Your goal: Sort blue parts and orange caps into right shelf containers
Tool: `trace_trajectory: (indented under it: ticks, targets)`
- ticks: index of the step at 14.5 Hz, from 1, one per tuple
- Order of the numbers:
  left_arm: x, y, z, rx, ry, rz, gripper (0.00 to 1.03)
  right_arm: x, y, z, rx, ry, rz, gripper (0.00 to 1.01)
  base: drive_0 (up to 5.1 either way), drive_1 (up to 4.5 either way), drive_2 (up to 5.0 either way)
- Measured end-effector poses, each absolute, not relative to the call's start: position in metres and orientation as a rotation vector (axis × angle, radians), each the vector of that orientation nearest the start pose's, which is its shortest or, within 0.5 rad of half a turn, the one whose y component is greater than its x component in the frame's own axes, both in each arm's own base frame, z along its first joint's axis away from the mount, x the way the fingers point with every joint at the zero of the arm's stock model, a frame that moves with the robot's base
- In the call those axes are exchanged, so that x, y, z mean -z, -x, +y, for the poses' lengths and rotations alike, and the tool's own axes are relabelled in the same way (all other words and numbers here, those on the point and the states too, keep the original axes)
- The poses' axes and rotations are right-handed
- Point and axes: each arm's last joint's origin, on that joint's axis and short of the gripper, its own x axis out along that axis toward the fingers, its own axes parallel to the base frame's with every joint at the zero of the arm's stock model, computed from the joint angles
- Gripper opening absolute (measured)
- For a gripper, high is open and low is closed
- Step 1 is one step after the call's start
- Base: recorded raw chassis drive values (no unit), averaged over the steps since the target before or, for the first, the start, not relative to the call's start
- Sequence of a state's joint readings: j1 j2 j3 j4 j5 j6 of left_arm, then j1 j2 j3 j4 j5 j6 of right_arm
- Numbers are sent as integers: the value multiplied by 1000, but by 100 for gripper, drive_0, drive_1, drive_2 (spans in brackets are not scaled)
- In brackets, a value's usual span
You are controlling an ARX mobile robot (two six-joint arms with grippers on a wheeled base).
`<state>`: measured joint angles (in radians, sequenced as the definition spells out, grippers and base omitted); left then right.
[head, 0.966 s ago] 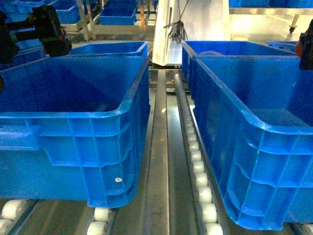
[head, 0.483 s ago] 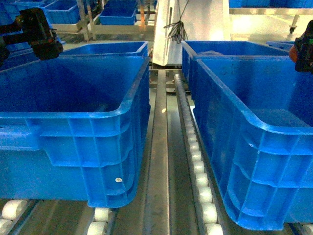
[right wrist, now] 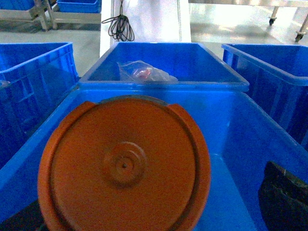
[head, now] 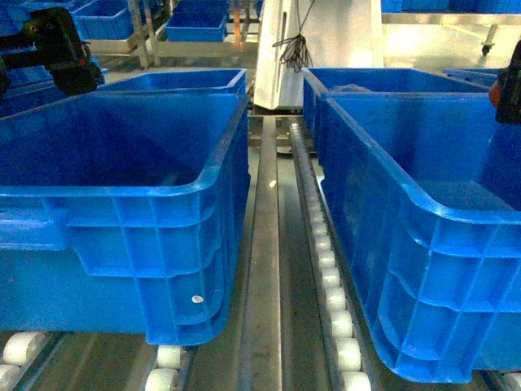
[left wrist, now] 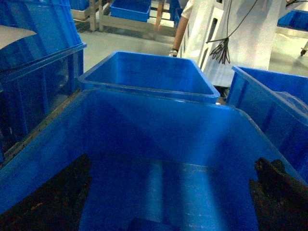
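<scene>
**One orange cap above the right crate**

One orange cap (right wrist: 124,166) is at the open right gripper (right wrist: 144,211) above the near right crate (right wrist: 231,96). The left gripper (left wrist: 168,202), fingers apart, apparently empty, is held over the left crate (left wrist: 144,91).

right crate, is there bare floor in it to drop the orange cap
Yes. The near right crate shows bare blue floor ahead and right of the orange cap at the open right gripper. The crate behind it already holds a clear bag at its near left.
</scene>
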<state>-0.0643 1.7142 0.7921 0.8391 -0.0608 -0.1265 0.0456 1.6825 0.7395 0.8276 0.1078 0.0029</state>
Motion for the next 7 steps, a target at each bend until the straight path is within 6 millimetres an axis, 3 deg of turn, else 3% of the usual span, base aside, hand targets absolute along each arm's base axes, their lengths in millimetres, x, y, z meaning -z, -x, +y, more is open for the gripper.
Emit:
trace_trajectory:
  ticks: [7]
  targets:
    - [-198,-349,-21,-2,121,83,98,-192,-338,12,62,6,115,98,0,0,0]
